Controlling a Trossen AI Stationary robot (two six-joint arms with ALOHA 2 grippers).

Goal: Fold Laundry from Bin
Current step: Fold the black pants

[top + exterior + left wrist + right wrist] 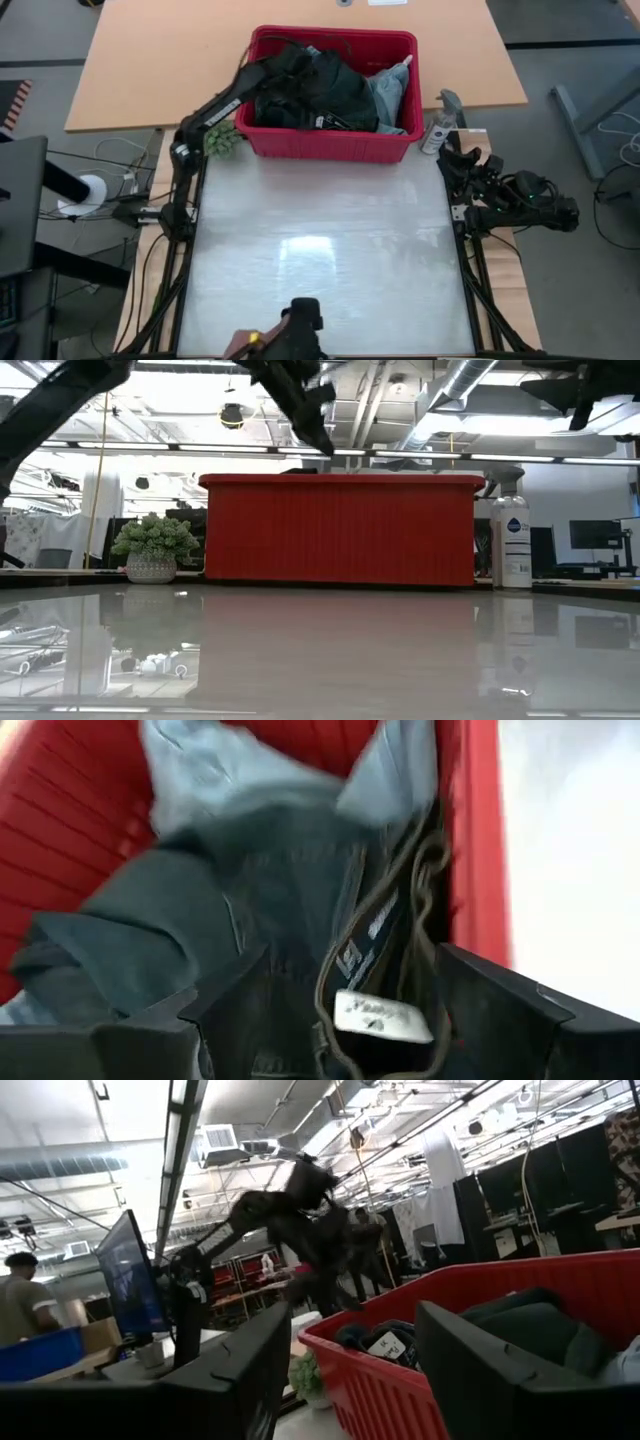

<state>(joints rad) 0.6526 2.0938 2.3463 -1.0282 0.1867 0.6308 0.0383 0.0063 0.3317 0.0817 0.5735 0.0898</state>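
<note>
The red bin (330, 145) stands at the table's far edge, and its slotted front wall (340, 530) is in the middle of the low view. Inside it the laundry (320, 90) lies heaped: dark garments (200, 920) with a white label (375, 1015), and light blue cloth (390, 95) toward the right. My left gripper (350, 1020) is open and slants down over the left part of the pile, its fingers on either side of the labelled dark garment. In the low view it (320, 435) is just above the bin's rim. My right gripper (350, 1370) waits open at the table's right edge (455, 160).
A small green plant (222, 140) sits left of the bin, under my left arm. A spray bottle (440, 125) stands at the bin's right corner. The glossy table top (320, 260) stretches in front of the bin. A person (20, 1305) is in the room beyond.
</note>
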